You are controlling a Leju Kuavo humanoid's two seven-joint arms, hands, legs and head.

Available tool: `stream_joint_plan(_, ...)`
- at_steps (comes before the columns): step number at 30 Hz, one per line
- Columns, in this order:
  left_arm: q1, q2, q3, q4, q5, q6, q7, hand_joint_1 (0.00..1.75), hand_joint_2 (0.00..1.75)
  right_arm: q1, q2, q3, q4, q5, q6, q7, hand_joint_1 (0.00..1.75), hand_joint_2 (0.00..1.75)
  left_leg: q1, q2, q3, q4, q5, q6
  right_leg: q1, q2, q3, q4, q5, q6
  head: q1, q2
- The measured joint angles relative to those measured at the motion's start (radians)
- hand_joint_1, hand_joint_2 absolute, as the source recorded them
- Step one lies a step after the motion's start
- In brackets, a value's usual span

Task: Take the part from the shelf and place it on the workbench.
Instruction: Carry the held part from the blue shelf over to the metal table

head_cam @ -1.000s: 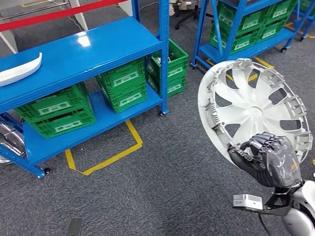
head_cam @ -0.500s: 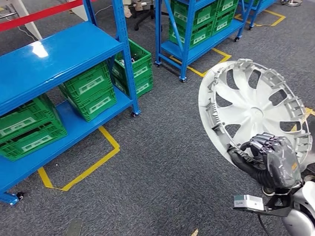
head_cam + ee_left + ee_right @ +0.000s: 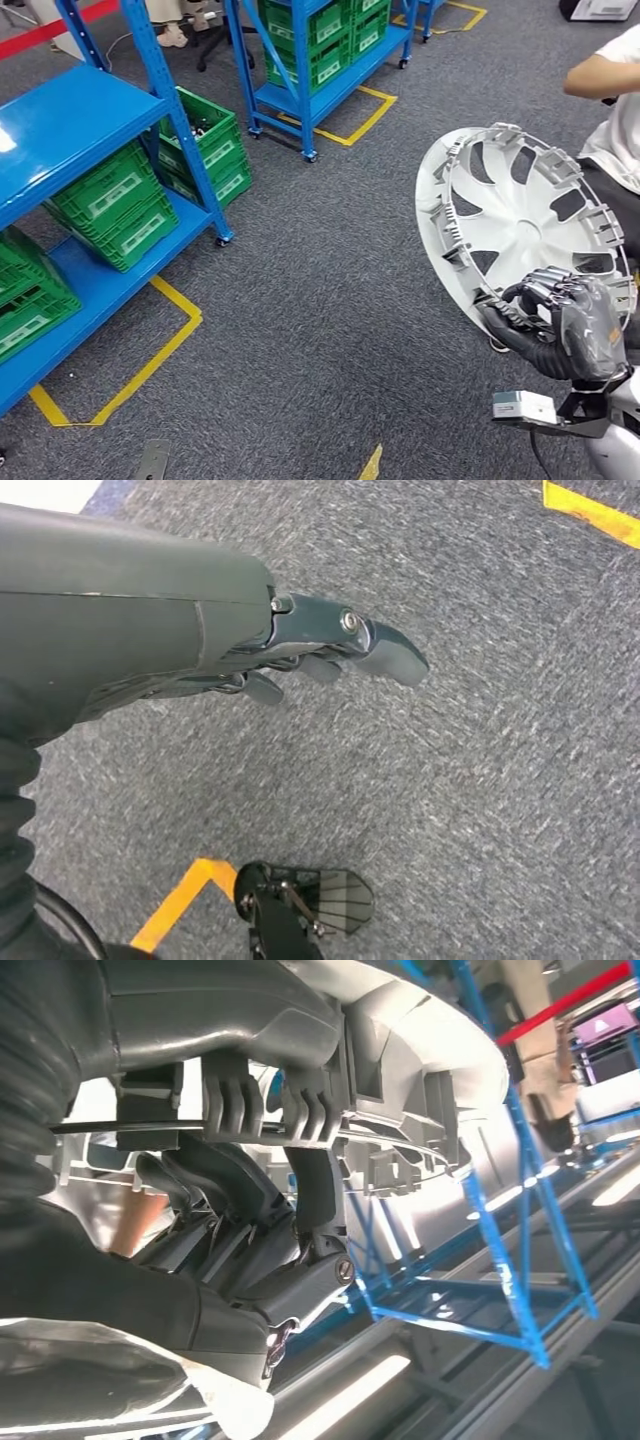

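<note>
Right robot hand (image 3: pixel 562 325) clamped on wheel cover (image 3: pixel 521 225) rim; left robot hand (image 3: pixel 324 655) apart, empty. Keep grip firm, cover clear of person (image 3: pixel 611 110) while turning.

silver-white wheel cover (image 3: pixel 521 225), blue shelf (image 3: pixel 68 140), green crates (image 3: pixel 121 205), grey carpet (image 3: pixel 324 300) with yellow tape lines (image 3: pixel 128 375).

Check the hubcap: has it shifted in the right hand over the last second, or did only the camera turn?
No. The hubcap sits the same against the right hand; shelf and floor markings slid left, so the view turned.
</note>
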Motion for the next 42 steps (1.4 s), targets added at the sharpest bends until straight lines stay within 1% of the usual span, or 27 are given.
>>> stream_joint_plan(1,-0.001,0.000,0.000,0.000,0.000,0.000,0.000,0.00,1.75,-0.001,0.000,-0.002,0.000,0.000,0.000,0.000,1.75,1.75,0.003,-0.019,-0.007,0.020,-0.018,-0.004,0.000,0.010,-0.001,-0.001,0.002,-0.008,-0.001,0.000)
stream_joint_plan(3,0.000,0.000,0.000,0.000,-0.001,0.000,0.000,0.00,1.75,-0.002,0.000,-0.003,-0.001,-0.001,0.001,-0.001,1.75,1.75,0.006,-0.073,-0.049,0.124,-0.080,-0.006,0.001,0.030,-0.002,-0.002,0.005,-0.019,-0.003,0.000)
stream_joint_plan(5,0.003,-0.001,0.000,0.001,-0.002,0.000,0.002,0.00,1.75,0.000,0.000,-0.002,-0.001,-0.002,0.001,-0.001,1.75,1.75,0.003,-0.093,-0.111,0.258,-0.134,0.000,0.008,0.054,-0.004,-0.002,0.006,-0.026,-0.004,0.000)
stream_joint_plan(6,0.005,-0.001,0.000,0.001,-0.002,0.000,0.003,0.00,1.75,0.001,0.000,-0.002,-0.001,-0.004,0.002,-0.001,1.75,1.75,0.001,-0.096,-0.128,0.291,-0.137,0.005,0.012,0.068,-0.005,-0.002,0.007,-0.028,-0.004,0.000)
stream_joint_plan(7,0.006,-0.001,0.000,0.002,-0.003,0.000,0.004,0.00,1.75,0.001,0.000,-0.002,-0.001,-0.005,0.003,-0.001,1.75,1.75,-0.002,-0.099,-0.129,0.286,-0.119,0.013,0.016,0.083,-0.004,-0.001,0.008,-0.029,-0.004,0.000)
stream_joint_plan(8,0.006,0.000,0.000,0.002,-0.003,0.000,0.004,0.00,1.75,0.001,0.000,-0.002,-0.001,-0.007,0.004,-0.001,1.75,1.75,-0.007,-0.106,-0.112,0.242,-0.083,0.022,0.019,0.099,-0.003,-0.001,0.009,-0.030,-0.004,0.000)
stream_joint_plan(10,0.006,0.001,0.000,0.002,-0.004,0.001,0.005,0.00,1.75,0.001,0.001,-0.002,-0.001,-0.013,0.006,-0.001,1.75,1.75,-0.015,-0.149,-0.059,0.109,-0.006,0.045,0.022,0.127,-0.003,0.000,0.011,-0.030,-0.003,0.000)
stream_joint_plan(12,0.005,0.003,0.001,0.002,-0.005,0.001,0.005,0.00,1.75,0.001,0.001,-0.003,0.000,-0.017,0.009,-0.001,1.75,1.75,-0.019,-0.185,-0.026,0.027,0.021,0.057,0.018,0.153,-0.010,0.001,0.016,-0.023,-0.004,0.000)
stream_joint_plan(13,0.004,0.003,0.002,0.003,-0.006,0.001,0.005,0.00,1.75,0.001,0.001,-0.003,0.000,-0.019,0.010,-0.001,1.75,1.75,-0.019,-0.185,-0.023,0.018,0.018,0.058,0.015,0.165,-0.016,0.001,0.020,-0.017,-0.004,0.000)
stream_joint_plan(14,0.003,0.003,0.002,0.003,-0.006,0.001,0.005,0.00,1.75,0.002,0.001,-0.004,0.000,-0.021,0.010,-0.001,1.75,1.75,-0.020,-0.174,-0.020,0.008,0.019,0.057,0.012,0.178,-0.021,-0.001,0.023,-0.011,-0.006,0.000)
stream_joint_plan(15,0.002,0.002,0.002,0.003,-0.006,0.001,0.005,0.00,1.75,0.004,0.001,-0.005,0.000,-0.023,0.010,-0.001,1.75,1.75,-0.018,-0.160,-0.017,-0.001,0.022,0.056,0.012,0.171,-0.028,0.002,0.023,-0.006,-0.006,0.000)
stream_joint_plan(17,0.000,0.001,0.002,0.003,-0.006,0.001,0.004,0.00,1.75,0.002,0.001,-0.009,0.000,-0.027,0.012,-0.002,1.75,1.75,-0.014,-0.132,-0.010,-0.020,0.030,0.056,0.015,0.116,-0.055,0.045,-0.006,0.003,-0.001,0.000)
stream_joint_plan(19,0.002,0.000,0.002,0.003,-0.007,0.001,0.004,0.00,1.75,0.000,0.001,-0.010,0.000,-0.031,0.014,-0.003,1.75,1.75,-0.013,-0.104,-0.009,-0.025,0.033,0.057,0.010,0.055,-0.110,0.159,-0.068,0.016,0.003,0.000)
stream_joint_plan(21,0.004,0.000,0.002,0.003,-0.008,0.000,0.005,0.00,1.75,0.002,0.002,-0.009,0.001,-0.034,0.015,-0.004,1.75,1.75,-0.013,-0.075,-0.011,-0.025,0.032,0.055,-0.001,0.040,-0.161,0.266,-0.105,0.030,0.003,0.000)
stream_joint_plan(22,0.004,-0.001,0.002,0.003,-0.009,0.000,0.004,0.00,1.75,0.003,0.002,-0.009,0.002,-0.035,0.016,-0.004,1.75,1.75,-0.012,-0.060,-0.011,-0.024,0.031,0.053,-0.007,0.037,-0.162,0.273,-0.099,0.037,0.003,0.000)
stream_joint_plan(23,0.004,-0.001,0.002,0.003,-0.010,0.000,0.004,0.00,1.75,0.003,0.002,-0.010,0.002,-0.036,0.016,-0.004,1.75,1.75,-0.010,-0.046,-0.010,-0.024,0.028,0.050,-0.013,0.030,-0.141,0.238,-0.075,0.043,0.003,0.000)
stream_joint_plan(25,0.002,-0.001,0.002,0.003,-0.012,0.000,0.003,0.00,1.75,0.001,0.003,-0.010,0.002,-0.041,0.016,-0.004,1.75,1.75,-0.007,-0.022,-0.006,-0.020,0.021,0.038,-0.017,-0.010,-0.060,0.099,-0.020,0.055,0.004,0.000)
stream_joint_plan(26,0.002,-0.001,0.002,0.003,-0.012,0.001,0.002,0.00,1.75,0.000,0.005,-0.010,0.003,-0.044,0.016,-0.005,1.75,1.75,-0.008,-0.011,-0.005,-0.015,0.016,0.030,-0.016,-0.027,-0.026,0.042,-0.004,0.052,0.004,0.000)
stream_joint_plan(28,0.000,-0.002,0.002,0.003,-0.014,0.001,0.000,0.00,1.75,-0.001,0.009,-0.010,0.005,-0.051,0.015,-0.006,1.75,1.75,-0.012,0.007,-0.003,-0.008,0.010,0.018,-0.008,-0.037,-0.004,0.003,-0.003,0.033,0.002,0.000)
stream_joint_plan(30,-0.002,-0.005,0.002,0.003,-0.017,0.001,0.000,0.00,1.75,0.000,0.012,-0.010,0.006,-0.055,0.015,-0.008,1.75,1.75,-0.009,0.020,0.000,-0.005,0.005,0.007,-0.006,-0.011,-0.007,0.004,0.000,0.009,0.000,0.000)
stream_joint_plan(32,-0.005,-0.007,0.002,0.003,-0.020,0.001,-0.001,0.00,1.75,-0.004,0.014,-0.011,0.007,-0.057,0.015,-0.008,1.75,1.75,-0.001,-0.018,-0.009,0.026,-0.023,-0.003,-0.006,0.010,-0.007,0.003,0.002,-0.007,-0.001,0.000)
stream_joint_plan(34,-0.004,-0.009,0.002,0.003,-0.020,0.001,-0.001,0.00,1.75,-0.009,0.019,-0.010,0.007,-0.057,0.015,-0.008,1.75,1.75,0.003,-0.077,-0.058,0.138,-0.085,-0.004,-0.004,0.033,-0.007,0.002,0.003,-0.018,-0.004,0.000)
stream_joint_plan(36,0.000,-0.010,0.001,0.003,-0.021,0.000,-0.001,0.00,1.75,-0.010,0.025,-0.010,0.007,-0.057,0.015,-0.008,1.75,1.75,0.001,-0.095,-0.120,0.266,-0.131,0.001,0.002,0.061,-0.008,0.002,0.004,-0.023,-0.005,0.000)
stream_joint_plan(37,0.001,-0.011,0.001,0.003,-0.020,0.000,-0.001,0.00,1.75,-0.010,0.027,-0.010,0.007,-0.057,0.015,-0.008,1.75,1.75,0.000,-0.097,-0.135,0.291,-0.128,0.006,0.006,0.077,-0.008,0.002,0.004,-0.025,-0.005,0.000)
stream_joint_plan(38,0.002,-0.011,0.001,0.003,-0.020,0.000,-0.001,0.00,1.75,-0.010,0.029,-0.010,0.007,-0.057,0.015,-0.008,1.75,1.75,-0.002,-0.100,-0.133,0.277,-0.105,0.013,0.008,0.093,-0.008,0.002,0.005,-0.026,-0.004,0.000)
stream_joint_plan(40,0.001,-0.010,0.002,0.003,-0.020,0.000,-0.001,0.00,1.75,-0.011,0.032,-0.010,0.007,-0.057,0.015,-0.008,1.75,1.75,-0.009,-0.130,-0.089,0.160,-0.027,0.028,0.010,0.122,-0.007,0.002,0.006,-0.026,-0.004,0.000)
stream_joint_plan(42,0.000,-0.009,0.001,0.003,-0.021,0.000,-0.001,0.00,1.75,-0.013,0.035,-0.010,0.008,-0.057,0.015,-0.008,1.75,1.75,-0.012,-0.178,-0.044,0.048,0.019,0.037,0.009,0.150,-0.011,0.004,0.009,-0.021,-0.005,0.000)
